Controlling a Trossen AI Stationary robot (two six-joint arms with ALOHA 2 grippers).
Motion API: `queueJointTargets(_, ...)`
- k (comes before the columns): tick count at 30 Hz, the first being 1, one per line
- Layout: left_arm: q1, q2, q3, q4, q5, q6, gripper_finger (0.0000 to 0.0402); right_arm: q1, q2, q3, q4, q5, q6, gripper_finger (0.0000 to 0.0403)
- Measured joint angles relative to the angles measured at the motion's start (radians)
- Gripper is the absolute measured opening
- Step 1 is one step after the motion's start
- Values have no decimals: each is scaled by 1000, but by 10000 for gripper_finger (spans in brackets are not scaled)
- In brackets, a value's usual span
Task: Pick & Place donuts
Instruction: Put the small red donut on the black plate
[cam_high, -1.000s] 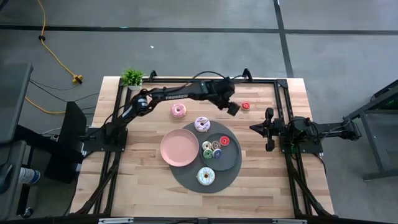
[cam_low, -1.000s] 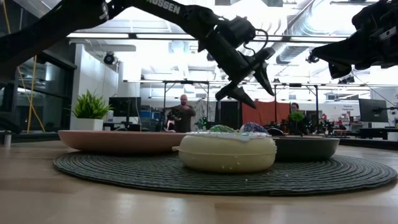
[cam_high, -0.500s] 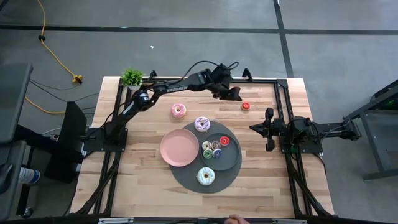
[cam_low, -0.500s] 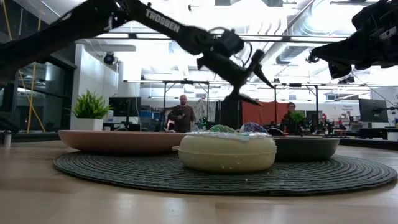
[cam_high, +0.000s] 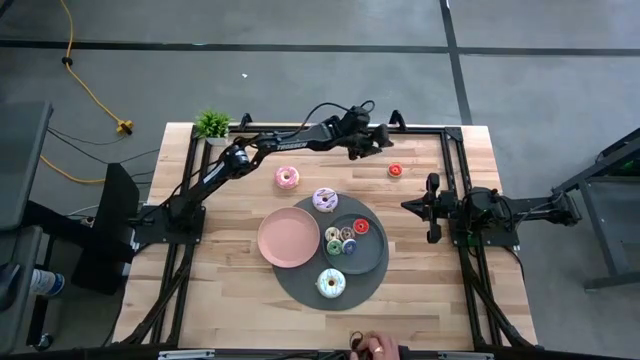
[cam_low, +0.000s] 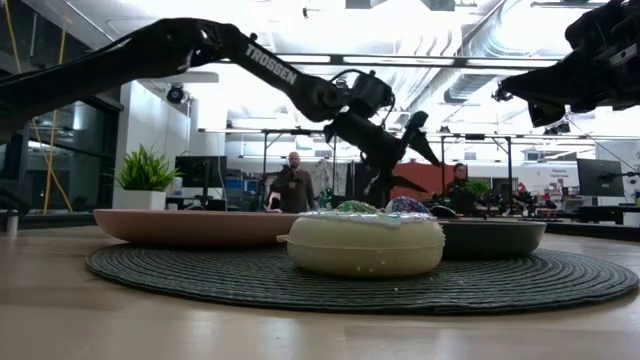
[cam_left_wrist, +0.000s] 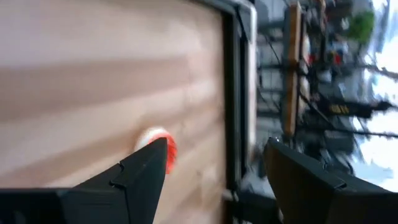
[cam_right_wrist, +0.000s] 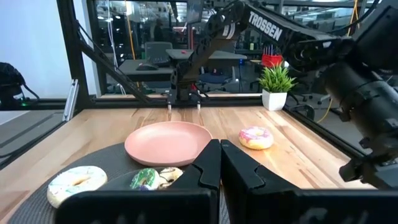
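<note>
While left gripper (cam_high: 381, 143) gapes empty — grey plate (cam_high: 372, 255) holds tiny donuts (cam_high: 345, 238).

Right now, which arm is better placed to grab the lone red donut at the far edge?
Left. Its open hand hovers just beside the red donut; the right hand sits shut, parked at the table's right side.

Red donut (cam_left_wrist: 163, 149) blurred, half hidden behind left gripper (cam_left_wrist: 211, 171) finger.
</note>
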Motion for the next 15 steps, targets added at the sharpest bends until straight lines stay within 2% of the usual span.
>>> queueJointTargets(4,-5,4,22,-32,-60,32,257,0,0,0,1,0,0,0)
queueJointTargets(9,-28,29,131,-91,-102,142,257,0,0,0,1,0,0,0)
queueJointTargets(11,-32,63,191,-135,-91,182,257,0,0,0,1,0,0,0)
queueJointTargets(13,-40,73,165,-72,-88,178,257,0,0,0,1,0,0,0)
queueJointTargets(15,-43,78,160,-112,-66,181,257,0,0,0,1,0,0,0)
